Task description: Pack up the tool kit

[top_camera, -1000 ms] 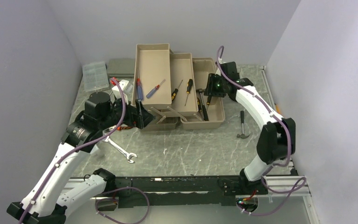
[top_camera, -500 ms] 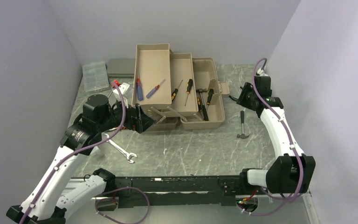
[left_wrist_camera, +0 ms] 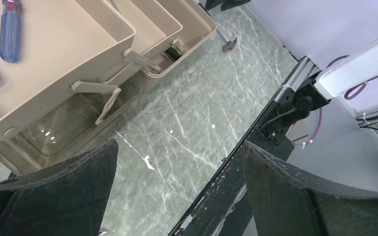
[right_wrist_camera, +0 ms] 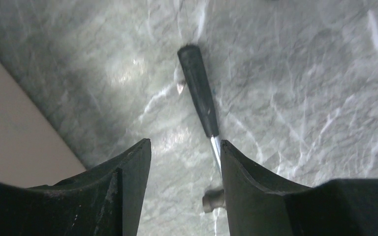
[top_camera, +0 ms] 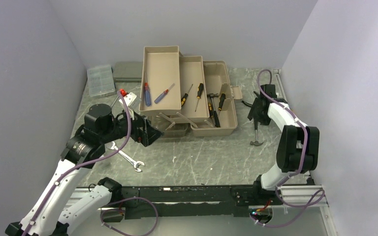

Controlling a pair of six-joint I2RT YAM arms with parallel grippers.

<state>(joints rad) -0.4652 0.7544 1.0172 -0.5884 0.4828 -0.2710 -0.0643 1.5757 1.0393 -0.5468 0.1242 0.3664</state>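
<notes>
robot laboratory test cell. plain pale walls (top_camera: pixel 29 59) close in three sides of a marbled grey table (top_camera: pixel 202 157). a white left arm (top_camera: pixel 54 189) and right arm (top_camera: pixel 281 115) are bolted to a black rail (top_camera: pixel 177 190) at the table's near edge, with purple cables (top_camera: pixel 128 198) looping loose around them. an open toolbox (top_camera: pixel 161 64), a wrench (top_camera: pixel 127 157) and a hammer (top_camera: pixel 256 133) lie on the table.
</notes>
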